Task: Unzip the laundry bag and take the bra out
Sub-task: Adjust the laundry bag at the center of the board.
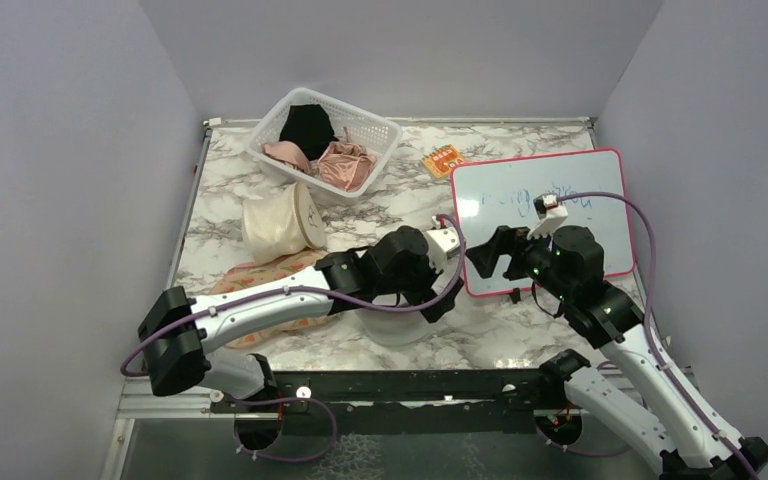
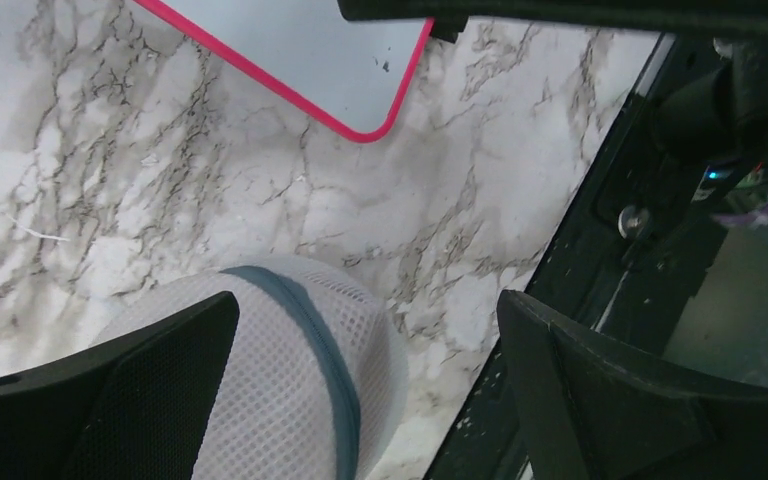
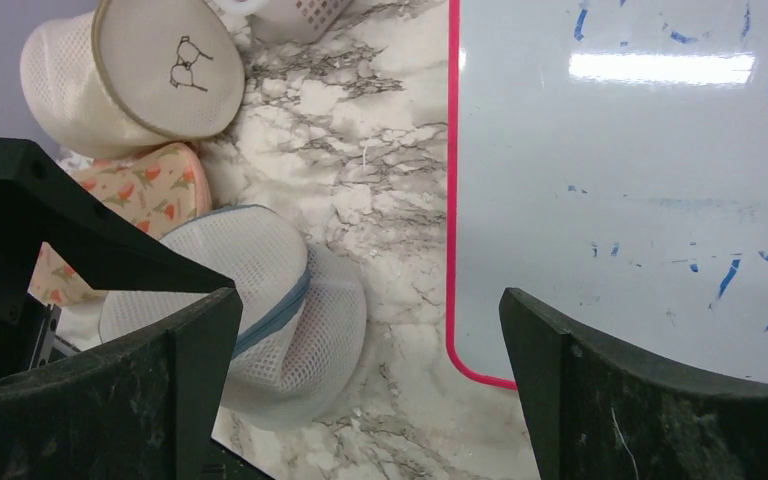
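Observation:
The laundry bag point(image 1: 392, 328) is a round white mesh drum with a grey-blue zip. It lies on the marble table near the front edge, partly under my left arm. My left gripper point(image 1: 438, 298) hovers just above it, open. In the left wrist view the bag point(image 2: 250, 390) fills the lower left; the zip point(image 2: 332, 365) runs between the fingers, and nothing is gripped. My right gripper point(image 1: 488, 258) hangs open over the whiteboard's near corner, right of the bag point(image 3: 260, 290). The bra is hidden.
A pink-framed whiteboard point(image 1: 560, 200) lies at centre right. A cream cylindrical bag point(image 3: 130, 70) and a flat peach floral pouch point(image 3: 145, 190) sit left of the laundry bag. A white basket point(image 1: 380, 130) of garments stands at the back, with an orange pack point(image 1: 443, 160) beside it. The black front rail point(image 2: 600, 260) is close by.

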